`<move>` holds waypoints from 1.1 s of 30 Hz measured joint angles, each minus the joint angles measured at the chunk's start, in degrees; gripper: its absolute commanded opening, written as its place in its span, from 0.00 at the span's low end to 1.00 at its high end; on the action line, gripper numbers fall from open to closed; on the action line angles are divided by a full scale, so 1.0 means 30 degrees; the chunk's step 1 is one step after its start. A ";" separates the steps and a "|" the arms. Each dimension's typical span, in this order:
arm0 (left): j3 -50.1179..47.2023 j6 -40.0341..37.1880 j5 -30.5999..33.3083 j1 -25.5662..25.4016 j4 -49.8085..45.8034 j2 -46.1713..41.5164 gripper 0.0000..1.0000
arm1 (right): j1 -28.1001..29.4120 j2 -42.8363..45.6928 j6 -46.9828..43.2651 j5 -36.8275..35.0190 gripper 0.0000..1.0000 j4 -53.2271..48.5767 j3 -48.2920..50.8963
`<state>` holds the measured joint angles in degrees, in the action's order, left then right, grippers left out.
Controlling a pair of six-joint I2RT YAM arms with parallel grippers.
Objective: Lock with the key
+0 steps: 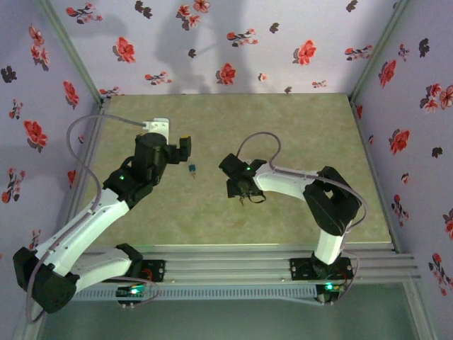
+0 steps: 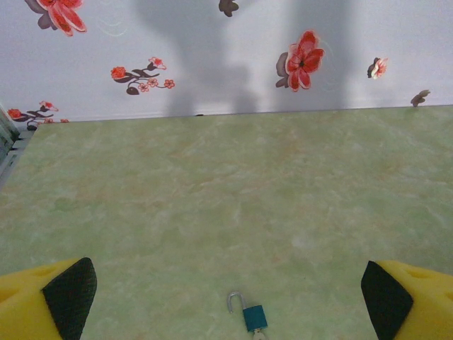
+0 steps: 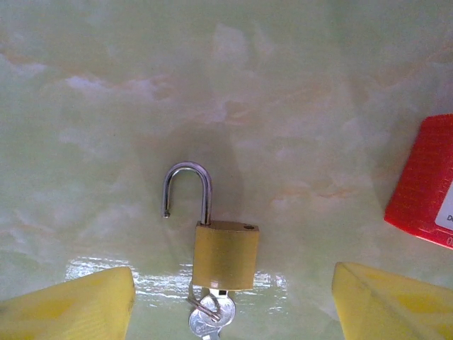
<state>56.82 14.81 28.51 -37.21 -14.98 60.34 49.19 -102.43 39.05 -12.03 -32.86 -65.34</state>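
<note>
- Your right gripper (image 3: 233, 296) held its jaws parted astride the brass padlock (image 3: 225, 253) on the desk (image 3: 318, 106), gripping nothing.
- The padlock lay lengthwise, its unlatched shackle (image 3: 190, 185) pointing away and its keys (image 3: 210, 319) toward the wrist.
- Your left gripper (image 2: 228, 294) was spread wide, empty.

The one counter (image 1: 304, 134) carries two padlocks: one blue padlock (image 2: 255, 316) on the left and one brass padlock (image 3: 226, 253) further right. That makes two shackles, both swung open. Two keys (image 3: 210, 320) on one small ring hang from the brass padlock. One flat red object (image 3: 425, 184) lies near that lock. There are two arms, the left arm (image 1: 85, 230) and the right arm (image 1: 283, 180), and two end effectors, the left end effector (image 2: 226, 290) and the right end effector (image 3: 233, 294).
</note>
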 measured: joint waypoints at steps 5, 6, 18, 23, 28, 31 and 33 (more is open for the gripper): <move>0.0000 0.0000 0.0000 0.0000 0.0000 -0.0109 1.00 | 0.0000 -0.0277 -0.0007 0.0000 0.68 -0.0007 -0.0080; 0.0000 0.0000 0.0000 0.0000 0.0000 -0.0124 1.00 | 0.0000 -0.0364 -0.0007 -0.0007 0.66 -0.0007 -0.0131; 0.0000 0.0000 0.0000 0.0000 0.0000 -0.0240 1.00 | 0.0000 -0.1137 -0.0080 -0.0022 0.54 0.0000 -0.0328; 0.0000 0.0000 0.0000 0.0000 0.0000 -0.0240 1.00 | 0.0000 -0.1151 -0.0095 -0.0029 0.49 0.0007 -0.0335; 0.0000 0.0000 0.0000 0.0000 0.0000 -0.0240 1.00 | 0.0000 -0.1275 -0.0146 -0.0036 0.46 0.0007 -0.0350; 0.0000 0.0000 0.0000 0.0000 0.0000 -0.0240 1.00 | 0.0000 -0.1341 -0.0146 -0.0036 0.44 0.0007 -0.0350; 0.0000 0.0000 0.0000 0.0000 0.0000 -0.0240 1.00 | 0.0000 -0.1362 -0.0146 -0.0036 0.42 0.0007 -0.0350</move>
<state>56.82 14.81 28.51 -37.21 -14.98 59.61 49.19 -106.52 38.61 -12.14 -32.84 -66.39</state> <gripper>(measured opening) 0.997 0.429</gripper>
